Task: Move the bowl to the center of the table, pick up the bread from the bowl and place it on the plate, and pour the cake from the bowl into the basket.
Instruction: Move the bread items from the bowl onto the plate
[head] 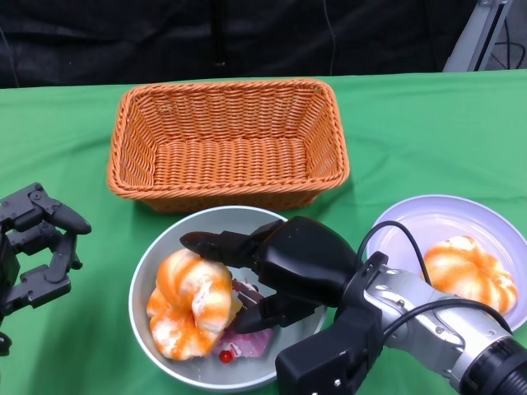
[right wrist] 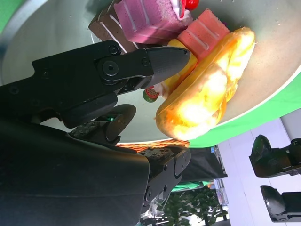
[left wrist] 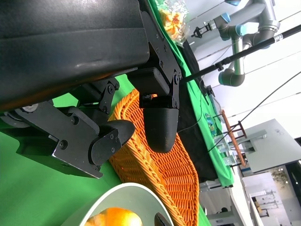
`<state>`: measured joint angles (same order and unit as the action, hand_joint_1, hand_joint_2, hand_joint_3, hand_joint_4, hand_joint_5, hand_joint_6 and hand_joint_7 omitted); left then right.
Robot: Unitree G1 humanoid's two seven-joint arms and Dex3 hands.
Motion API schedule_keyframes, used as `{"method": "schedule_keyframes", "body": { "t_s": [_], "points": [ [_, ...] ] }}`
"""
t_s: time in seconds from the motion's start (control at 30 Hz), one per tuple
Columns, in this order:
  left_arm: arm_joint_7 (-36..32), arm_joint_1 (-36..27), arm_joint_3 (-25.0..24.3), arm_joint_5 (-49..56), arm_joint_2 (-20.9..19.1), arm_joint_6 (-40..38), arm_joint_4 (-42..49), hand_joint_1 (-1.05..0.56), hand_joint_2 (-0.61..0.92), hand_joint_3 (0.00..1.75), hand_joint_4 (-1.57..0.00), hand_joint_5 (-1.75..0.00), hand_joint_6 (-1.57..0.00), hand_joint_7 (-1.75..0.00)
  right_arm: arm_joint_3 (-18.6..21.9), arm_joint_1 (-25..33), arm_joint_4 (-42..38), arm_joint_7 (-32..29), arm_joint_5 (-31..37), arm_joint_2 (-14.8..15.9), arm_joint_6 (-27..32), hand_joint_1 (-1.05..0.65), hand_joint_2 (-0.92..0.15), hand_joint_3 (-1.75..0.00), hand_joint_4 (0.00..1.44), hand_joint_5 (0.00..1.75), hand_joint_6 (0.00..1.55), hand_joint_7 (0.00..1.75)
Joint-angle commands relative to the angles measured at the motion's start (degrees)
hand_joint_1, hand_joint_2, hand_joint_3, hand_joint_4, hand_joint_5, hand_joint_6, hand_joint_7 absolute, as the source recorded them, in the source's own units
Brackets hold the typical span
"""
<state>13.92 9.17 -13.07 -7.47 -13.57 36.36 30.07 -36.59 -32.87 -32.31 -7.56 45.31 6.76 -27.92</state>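
A grey bowl (head: pixel 162 249) sits at the near centre of the green table, holding a swirled orange-and-white bread (head: pixel 189 300) and pink and brown cake pieces (head: pixel 249 337). My right hand (head: pixel 288 271) hovers over the bowl with fingers spread on either side of the bread's right edge, gripping nothing. The right wrist view shows one fingertip (right wrist: pixel 164 61) just short of the bread (right wrist: pixel 207 94), with the cake pieces (right wrist: pixel 150 19) beside it. A white plate (head: pixel 428 216) at the right carries another bread (head: pixel 469 271). My left hand (head: pixel 37 247) hangs empty at the left edge.
An empty orange wicker basket (head: pixel 230 140) stands directly behind the bowl, almost touching its far rim; the left wrist view shows the basket (left wrist: pixel 160 174) beyond my left hand (left wrist: pixel 117 108). Green cloth lies bare to the left of the bowl. A black backdrop closes off the far edge.
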Motion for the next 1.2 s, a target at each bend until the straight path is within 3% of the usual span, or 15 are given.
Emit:
{"method": "schedule_keyframes", "body": {
  "t_s": [0.03,0.6,0.8,1.2],
  "points": [
    [-0.1,0.5,-0.5,-0.1,-1.1,0.8,0.8,0.05,0.65,1.03,-0.78,-1.64,-0.75,-1.34,0.3,0.8,1.1,-0.9,0.1,0.9,-0.5,-0.75,-0.92,-0.24,0.64,0.01,0.25,0.01],
    [-0.2,1.3,-0.6,0.0,-1.2,1.9,2.6,0.05,0.64,1.04,-0.8,-1.62,-0.76,-1.34,0.3,1.2,1.9,-0.8,0.0,1.2,-0.2,-0.75,-0.92,-0.22,0.65,0.01,0.27,0.01],
    [-1.1,1.7,-0.9,0.7,-1.5,2.1,3.4,0.03,0.65,1.03,-0.72,-1.7,-0.73,-1.36,-2.0,0.3,1.1,1.5,0.4,0.5,-2.1,-0.71,-0.92,-0.21,0.67,0.02,0.29,0.01],
    [-0.5,2.2,-1.1,-0.7,-1.3,1.2,3.9,0.04,0.67,1.01,-0.77,-1.69,-0.72,-1.39,-2.5,-0.5,-0.9,1.8,-0.1,0.2,-5.1,-0.68,-0.92,-0.17,0.68,0.02,0.31,0.01]
  ]
}}
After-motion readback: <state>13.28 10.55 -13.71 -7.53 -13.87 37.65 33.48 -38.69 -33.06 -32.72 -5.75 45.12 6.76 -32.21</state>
